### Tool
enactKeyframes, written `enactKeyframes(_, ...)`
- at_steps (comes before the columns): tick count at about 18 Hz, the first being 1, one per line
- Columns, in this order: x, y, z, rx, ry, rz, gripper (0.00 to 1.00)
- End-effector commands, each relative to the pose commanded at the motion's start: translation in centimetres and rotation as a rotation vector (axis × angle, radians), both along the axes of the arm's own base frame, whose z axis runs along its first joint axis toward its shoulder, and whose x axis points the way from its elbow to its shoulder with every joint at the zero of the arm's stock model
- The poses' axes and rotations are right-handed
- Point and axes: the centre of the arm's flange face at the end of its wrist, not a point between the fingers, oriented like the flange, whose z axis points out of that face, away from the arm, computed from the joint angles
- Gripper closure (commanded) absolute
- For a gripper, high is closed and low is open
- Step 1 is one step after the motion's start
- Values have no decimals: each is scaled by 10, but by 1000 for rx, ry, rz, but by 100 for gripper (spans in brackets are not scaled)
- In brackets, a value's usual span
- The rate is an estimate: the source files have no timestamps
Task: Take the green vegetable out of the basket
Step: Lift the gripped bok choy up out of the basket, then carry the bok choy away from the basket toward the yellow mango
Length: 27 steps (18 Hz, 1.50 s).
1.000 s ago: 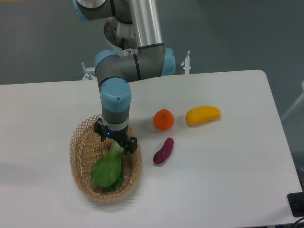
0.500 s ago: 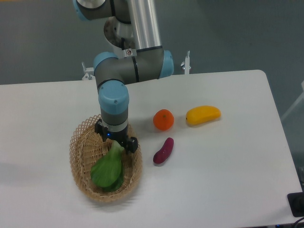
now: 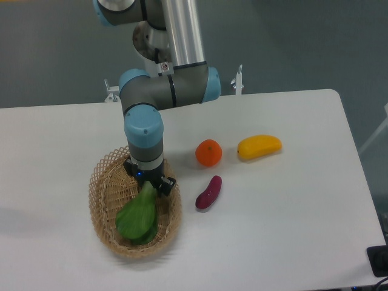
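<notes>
Your gripper (image 3: 149, 183) sits in the wicker basket (image 3: 104, 176), fingers apparently pinching the bok choy (image 3: 138, 214) stem (grip partly hidden); next, lift straight up.

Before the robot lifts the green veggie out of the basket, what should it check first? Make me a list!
1. Gripper at the pale stem end of the green veggie: ok.
2. Fingers really squeezing the stem: cannot tell, the wrist hides them.
3. Veggie lifted off the basket yet: not ok, the leaves look like they rest inside it.
4. Nothing else in the basket to snag: ok, only the veggie shows there.
5. Orange, purple piece and yellow piece out of the way: ok, they lie on the table to the right.
6. Space straight above to lift: ok.
</notes>
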Motion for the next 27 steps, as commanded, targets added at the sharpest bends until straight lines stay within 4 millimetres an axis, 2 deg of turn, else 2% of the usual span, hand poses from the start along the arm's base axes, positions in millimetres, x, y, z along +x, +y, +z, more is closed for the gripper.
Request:
enactKeyframes(5,-2,-1,3,-8,19,3,49)
enactKeyframes(11,-4,3,21,23,40,-6,49)
enactKeyframes(18,-19,13,82,122,102,-2,52)
enactKeyframes(20,-33,12,96,145,117,18,52)
enactKeyframes(23,-52,4,128,188,155,27,52)
enactKeyframes(26,-87,-16,152,222,172,29,52)
enactKeyframes(27,-107,-28,159,242,175,28,52)
